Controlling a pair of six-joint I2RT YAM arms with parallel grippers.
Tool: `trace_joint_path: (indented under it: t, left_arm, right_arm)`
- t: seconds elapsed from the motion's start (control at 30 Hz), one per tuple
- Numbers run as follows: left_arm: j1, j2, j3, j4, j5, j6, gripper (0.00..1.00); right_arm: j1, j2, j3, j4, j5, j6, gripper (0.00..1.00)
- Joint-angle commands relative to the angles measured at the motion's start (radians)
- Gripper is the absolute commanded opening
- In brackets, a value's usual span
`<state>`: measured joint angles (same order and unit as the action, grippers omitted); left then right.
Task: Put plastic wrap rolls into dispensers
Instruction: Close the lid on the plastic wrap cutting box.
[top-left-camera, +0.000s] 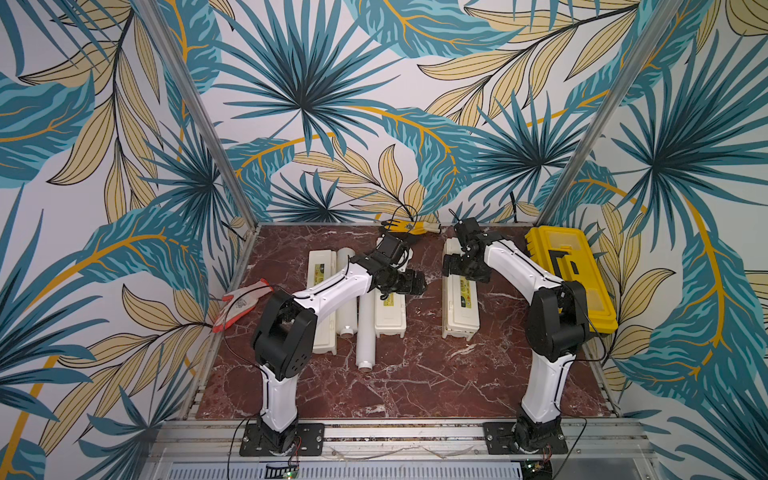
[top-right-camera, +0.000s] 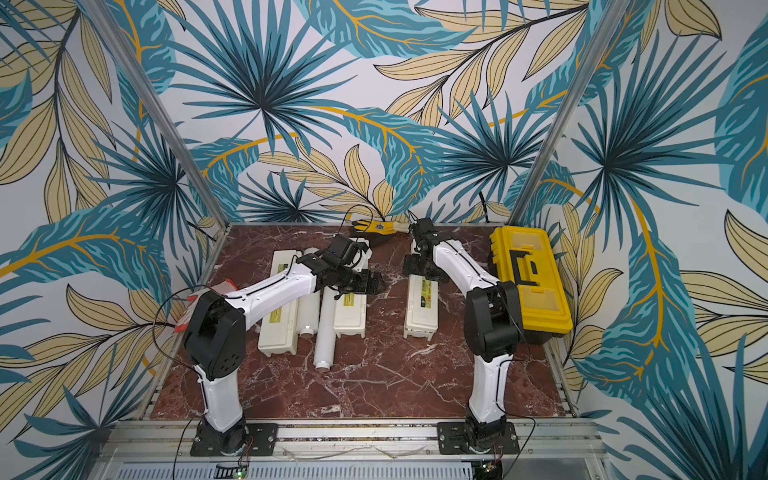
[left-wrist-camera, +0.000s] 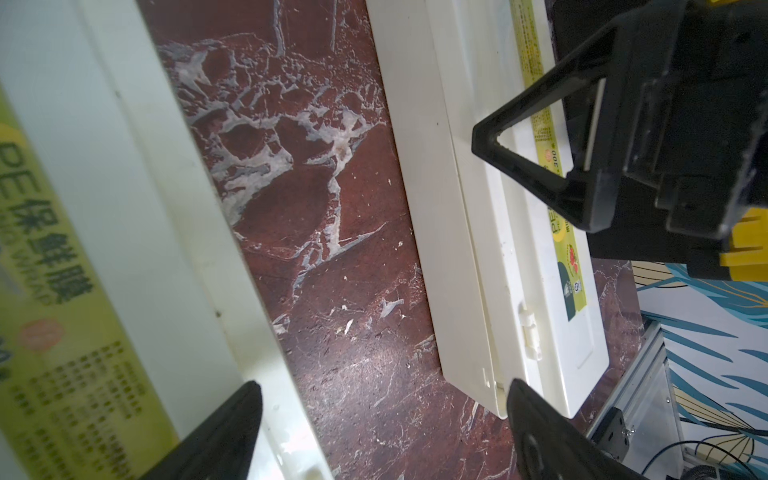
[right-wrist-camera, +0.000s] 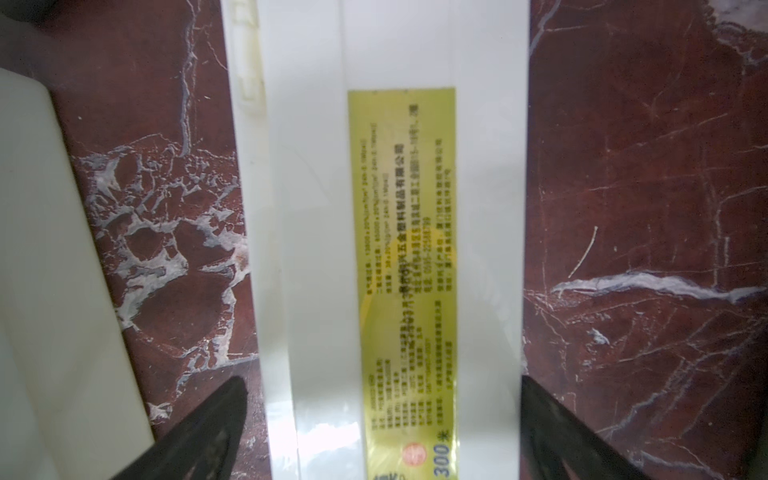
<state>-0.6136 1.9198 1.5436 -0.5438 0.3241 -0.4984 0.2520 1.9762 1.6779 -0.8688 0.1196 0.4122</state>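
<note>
On the table, two rolls are laid between the left dispenser and the middle dispenser. Both claws are spread open, empty: the right claw over the closed right dispenser, the left claw beside it. The rolls are judged light, stiff, slippery; a grasp at mid-length is advised.

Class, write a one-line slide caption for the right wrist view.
Open right end effector over a closed cream dispenser with a yellow label, on the red marble table.
</note>
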Motion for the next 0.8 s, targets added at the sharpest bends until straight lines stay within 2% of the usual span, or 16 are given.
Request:
trace_joint_path:
  t: [0.0, 0.77]
  left_arm:
    - [0.005, 0.031, 0.025, -0.028, 0.002, 0.005, 0.93]
    - [0.003, 0.038, 0.028, -0.027, 0.023, 0.008, 0.93]
  right_arm:
    - [0.003, -0.041, -0.031, -0.011, 0.007, 0.013, 0.99]
    - [0.01, -0.12, -0.095, -0.028, -0.046, 0.041, 0.99]
